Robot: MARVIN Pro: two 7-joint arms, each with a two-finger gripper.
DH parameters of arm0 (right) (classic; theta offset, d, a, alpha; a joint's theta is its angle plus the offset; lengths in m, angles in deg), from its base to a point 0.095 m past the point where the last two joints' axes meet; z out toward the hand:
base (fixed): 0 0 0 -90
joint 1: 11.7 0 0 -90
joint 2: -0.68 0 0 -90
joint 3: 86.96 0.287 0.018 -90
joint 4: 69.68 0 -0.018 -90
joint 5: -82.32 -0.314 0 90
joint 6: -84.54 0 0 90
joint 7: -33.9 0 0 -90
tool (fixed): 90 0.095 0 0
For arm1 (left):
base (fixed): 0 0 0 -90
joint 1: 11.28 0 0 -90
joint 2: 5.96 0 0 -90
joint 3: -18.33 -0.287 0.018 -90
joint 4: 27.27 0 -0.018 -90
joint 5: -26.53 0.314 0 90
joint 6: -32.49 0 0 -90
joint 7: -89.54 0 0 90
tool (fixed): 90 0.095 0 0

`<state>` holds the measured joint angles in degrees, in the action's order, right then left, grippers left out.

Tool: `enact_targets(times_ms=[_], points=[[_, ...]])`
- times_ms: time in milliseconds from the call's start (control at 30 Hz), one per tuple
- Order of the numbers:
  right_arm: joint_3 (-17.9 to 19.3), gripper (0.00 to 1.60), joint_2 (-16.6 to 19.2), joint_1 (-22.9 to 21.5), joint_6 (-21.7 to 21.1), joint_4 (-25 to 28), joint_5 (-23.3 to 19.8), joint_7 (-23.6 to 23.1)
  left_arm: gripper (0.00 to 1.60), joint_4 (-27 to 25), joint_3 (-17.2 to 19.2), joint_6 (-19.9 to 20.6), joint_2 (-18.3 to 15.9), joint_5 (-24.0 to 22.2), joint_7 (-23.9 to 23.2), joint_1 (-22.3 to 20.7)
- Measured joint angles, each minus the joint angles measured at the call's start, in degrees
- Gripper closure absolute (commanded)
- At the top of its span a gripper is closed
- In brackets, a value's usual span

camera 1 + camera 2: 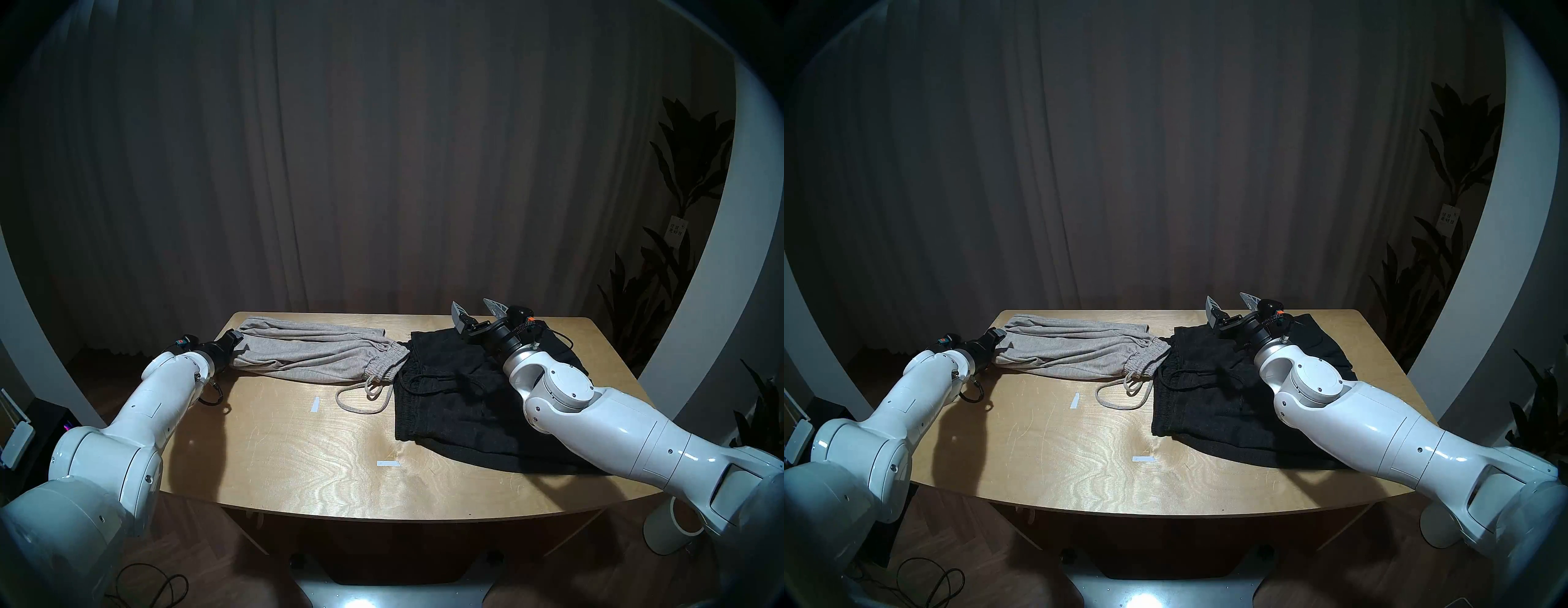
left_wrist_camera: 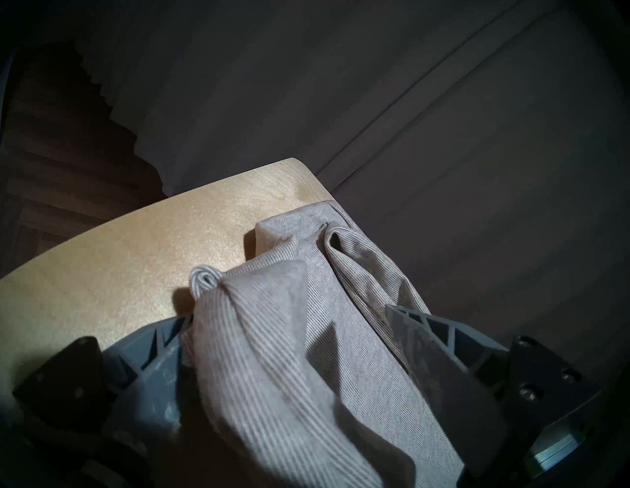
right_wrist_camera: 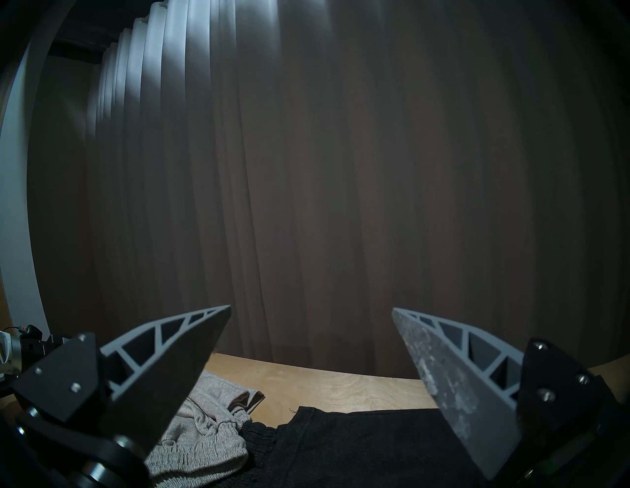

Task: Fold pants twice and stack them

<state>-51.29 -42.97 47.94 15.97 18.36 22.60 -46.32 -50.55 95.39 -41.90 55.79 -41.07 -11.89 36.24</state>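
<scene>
Head view shows a dark pleated curtain [image 1: 382, 148] filling the room's back, with leafy plants [image 1: 679, 212] at three o'clock. Below it stands a pale wooden table [image 1: 297, 458] bearing two small white tape marks [image 1: 388, 463]. On its right half, at about four o'clock, lie the black pants [image 1: 449, 403], spread flat; at ten o'clock the grey pants [image 1: 314, 352] stretch along the far edge, waistband touching the black pair and a pale cord [image 1: 360, 399] looping toward six o'clock. The right arm [image 1: 615, 424] crosses the black pair, its right gripper [image 1: 477, 308] raised above the cloth, fingers [image 3: 191, 344] spread wide and empty. The left arm [image 1: 140, 407] reaches low to the grey legs' end; the left gripper [image 2: 289, 337] has bunched grey fabric between its spread fingers [image 2: 426, 340], though whether they press it is hard to tell.
</scene>
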Motion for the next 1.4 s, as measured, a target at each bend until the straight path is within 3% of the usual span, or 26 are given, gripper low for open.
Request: enact_targets(times_ms=[333, 367, 400, 600, 767, 833, 867, 1400], points=[[0.1, 0.0, 0.6, 0.2, 0.4, 0.8, -0.8, 0.0, 0.08, 2.6, -2.4, -0.1, 0.4, 2.4, -0.6, -2.2], [0.1, 0.0, 0.7, 0.2, 0.5, 0.9, -0.9, 0.0, 0.15, 2.6, -2.6, 0.1, 0.4, 2.7, -0.5, -2.3], [0.1, 0.0, 0.7, 0.2, 0.5, 0.9, -0.9, 0.0, 0.37, 2.6, -2.8, 0.1, 0.4, 2.8, -0.4, -2.3], [0.1, 0.0, 1.0, 0.3, 0.8, 1.3, -1.3, 0.0, 0.83, 1.7, -3.3, 1.2, 0.4, 3.4, 1.4, -1.6], [0.1, 0.0, 1.2, 0.3, 1.0, 1.5, -1.4, 0.0, 1.0, -1.1, -3.1, 2.0, 0.0, 3.3, 3.0, 0.3], [0.1, 0.0, 1.2, 0.3, 1.1, 1.5, -1.5, 0.0, 1.27, -2.1, -2.8, 2.2, -0.2, 3.1, 3.5, 1.0], [0.1, 0.0, 1.2, 0.3, 1.1, 1.5, -1.5, 0.0, 1.56, -3.0, -2.5, 2.4, -0.3, 2.8, 4.0, 1.5], [-0.1, 0.0, 1.3, 0.4, 1.4, 1.5, -1.5, 0.0, 1.6, -14.8, 1.0, 4.7, -2.4, -0.7, 8.5, 9.0]])
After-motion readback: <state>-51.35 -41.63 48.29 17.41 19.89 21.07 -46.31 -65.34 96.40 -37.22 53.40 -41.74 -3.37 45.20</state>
